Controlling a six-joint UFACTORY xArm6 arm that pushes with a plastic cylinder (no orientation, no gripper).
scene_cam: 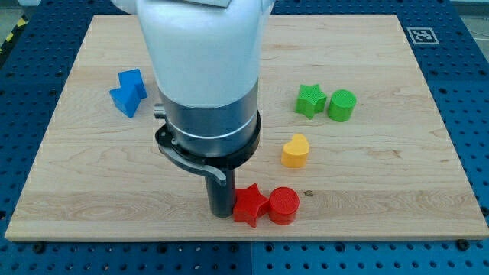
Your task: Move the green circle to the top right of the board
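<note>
The green circle [341, 105] sits at the view's right of the board's middle, touching or nearly touching a green star [310, 101] on its left. My tip [222, 213] rests on the board near the bottom middle, right against the left side of a red star [250, 205]. The tip is far to the lower left of the green circle. The arm's white and grey body [206, 76] hides the board's top middle.
A red circle [283, 205] touches the red star's right side. A yellow heart-shaped block [295, 150] lies between the red and green pairs. A blue block [128, 92] sits at the left. The wooden board [397, 176] lies on a blue perforated table.
</note>
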